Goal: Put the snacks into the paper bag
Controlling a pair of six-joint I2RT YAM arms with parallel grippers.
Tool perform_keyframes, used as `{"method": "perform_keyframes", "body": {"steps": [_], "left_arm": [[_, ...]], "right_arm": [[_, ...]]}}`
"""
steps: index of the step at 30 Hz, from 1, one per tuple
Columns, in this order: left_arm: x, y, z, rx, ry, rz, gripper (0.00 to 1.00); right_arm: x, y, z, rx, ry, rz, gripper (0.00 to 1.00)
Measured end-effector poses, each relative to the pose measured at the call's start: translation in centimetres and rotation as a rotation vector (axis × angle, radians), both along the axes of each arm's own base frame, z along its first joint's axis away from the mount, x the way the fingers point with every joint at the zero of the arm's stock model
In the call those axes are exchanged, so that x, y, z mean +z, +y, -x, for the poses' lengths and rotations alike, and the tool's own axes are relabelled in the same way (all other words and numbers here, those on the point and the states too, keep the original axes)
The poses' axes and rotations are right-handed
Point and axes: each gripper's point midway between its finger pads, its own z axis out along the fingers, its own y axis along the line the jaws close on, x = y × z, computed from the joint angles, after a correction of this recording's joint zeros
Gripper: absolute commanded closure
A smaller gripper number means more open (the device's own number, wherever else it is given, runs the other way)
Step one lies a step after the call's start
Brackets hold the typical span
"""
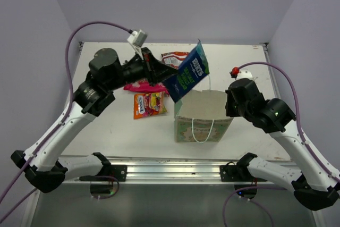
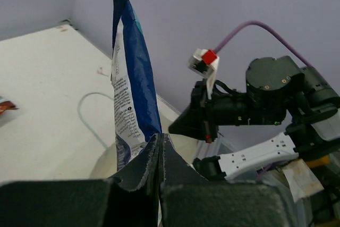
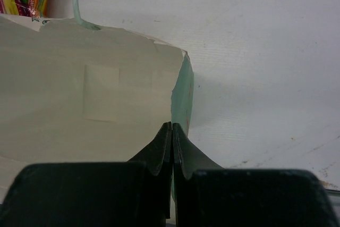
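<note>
I read "BURTS" in white on the blue crisp packet (image 1: 190, 74); the small print on its back is too fine to read. My left gripper (image 2: 161, 141) is pinched shut on its lower edge, holding it above the rear-left rim of the paper bag (image 1: 203, 125). My right gripper (image 3: 171, 130) is clamped on the bag's right wall. The pink packet (image 1: 139, 86), orange-yellow packet (image 1: 149, 104) and red-white packet (image 1: 174, 58) lie on the table (image 1: 106, 131).

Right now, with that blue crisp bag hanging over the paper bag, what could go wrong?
The blue Burts crisp bag, pinched at one end by the left pincer, hangs tilted over the left rim of the paper bag rather than its middle. Released here, it may catch the rim or fall outside. The right pincer grips only a thin strip of the bag's wall, which might slip or tear.
</note>
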Motion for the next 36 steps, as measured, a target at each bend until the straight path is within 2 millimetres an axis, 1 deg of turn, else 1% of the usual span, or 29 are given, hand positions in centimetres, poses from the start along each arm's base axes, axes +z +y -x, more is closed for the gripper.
{"method": "perform_keyframes", "body": {"steps": [2, 3, 4, 6, 9, 11, 13, 16, 18, 24, 26, 28, 29, 30, 31, 32, 34, 35, 36], "left_arm": [[-0.5, -3.0, 1.2, -0.067, 0.012, -0.006, 1.0], [-0.8, -4.0, 1.7, -0.088, 0.018, -0.01, 1.0], [-1.2, -5.0, 2.3, -0.112, 0.025, -0.017, 1.0], [-1.7, -6.1, 3.1, -0.14, 0.032, -0.023, 1.0], [-1.6, -6.7, 3.4, -0.14, 0.019, -0.008, 1.0], [-2.0, -6.9, 3.3, -0.131, 0.018, -0.006, 1.0], [-3.0, -7.2, 3.3, -0.126, 0.023, -0.013, 1.0], [-5.0, -7.5, 3.2, -0.119, 0.047, -0.043, 1.0], [-5.7, -7.8, 3.1, -0.117, 0.057, -0.056, 1.0], [-6.3, -8.8, 2.0, -0.101, 0.052, -0.079, 1.0], [-5.8, -9.1, 1.3, -0.068, 0.026, -0.094, 1.0], [-5.4, -8.3, 0.1, 0.028, 0.008, -0.122, 1.0], [-5.0, -7.5, -0.8, 0.103, -0.001, -0.137, 1.0], [-4.8, -6.2, -1.8, 0.194, -0.002, -0.153, 0.98], [-4.7, -5.0, -2.6, 0.27, -0.001, -0.168, 0.9], [-4.9, -3.4, -3.6, 0.361, 0.008, -0.191, 0.88], [-6.1, 0.1, -5.4, 0.503, 0.043, -0.243, 0.68], [-7.1, 2.0, -6.7, 0.569, 0.065, -0.262, 0.55], [-8.7, 4.2, -8.2, 0.641, 0.097, -0.298, 0.42]], "right_arm": [[0.0, 0.0, 0.0, -0.001, -0.001, -0.002, 1.0], [0.0, 0.0, 0.0, -0.002, -0.002, -0.003, 1.0], [0.1, 0.0, 0.0, -0.002, -0.002, -0.003, 1.0], [0.1, 0.0, 0.0, -0.003, -0.003, -0.004, 1.0], [0.2, -0.1, 0.1, -0.003, -0.007, -0.007, 1.0], [0.2, -0.1, 0.1, -0.003, -0.008, -0.008, 1.0], [0.2, -0.1, 0.1, -0.003, -0.007, -0.007, 1.0], [-0.2, -0.1, 0.2, -0.003, -0.001, -0.002, 1.0], [-0.3, -0.2, 0.2, -0.003, 0.001, -0.001, 1.0], [-0.2, -0.2, 0.2, -0.003, -0.002, -0.003, 1.0], [-0.2, -0.2, 0.2, -0.003, -0.002, -0.003, 1.0], [-0.2, -0.2, 0.2, -0.003, -0.003, -0.004, 1.0], [-0.2, -0.2, 0.2, -0.003, -0.004, -0.005, 1.0], [-0.2, -0.2, 0.2, -0.003, -0.004, -0.006, 1.0], [-0.3, -0.2, 0.3, -0.004, -0.004, -0.006, 1.0], [-0.3, -0.2, 0.3, -0.004, -0.003, -0.006, 1.0], [-0.4, -0.2, 0.3, -0.004, -0.003, -0.006, 1.0], [-0.4, -0.2, 0.2, -0.004, -0.003, -0.006, 1.0], [-0.4, -0.1, 0.2, -0.003, -0.005, -0.008, 1.0]]}}
